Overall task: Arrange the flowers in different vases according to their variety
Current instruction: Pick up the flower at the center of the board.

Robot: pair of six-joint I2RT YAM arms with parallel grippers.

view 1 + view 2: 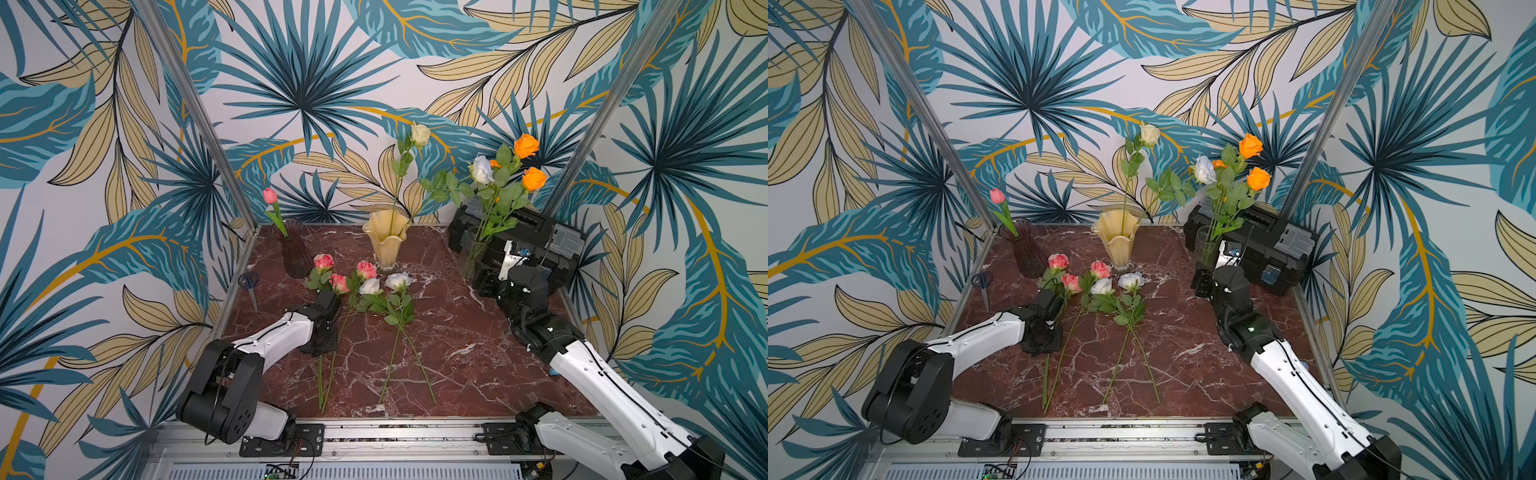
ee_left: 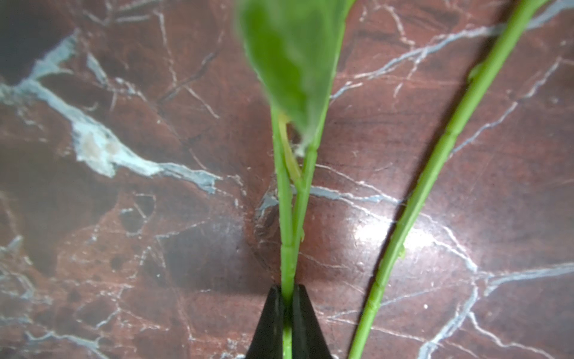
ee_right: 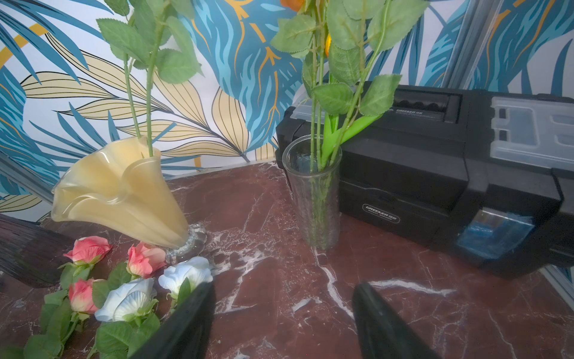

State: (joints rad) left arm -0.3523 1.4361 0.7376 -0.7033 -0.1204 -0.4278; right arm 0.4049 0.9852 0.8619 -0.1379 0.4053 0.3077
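Your left end effector (image 2: pixel 287 293) is pinching the pink rose stem (image 2: pixel 286 248) lying on the tabletop (image 2: pixel 108 233), just below its fork; it is likely feeling light, bendy and slick. Your right end effector (image 3: pixel 284 290) is hanging wide apart, empty, near the clear vase (image 3: pixel 313 199).

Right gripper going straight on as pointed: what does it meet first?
Probably the clear glass vase, slightly off-centre ahead of the right gripper; only bare marble lies between, the black toolbox behind. Depth uncertain.

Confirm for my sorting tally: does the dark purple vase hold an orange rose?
No, the dark purple vase holds a single pink tulip bud.
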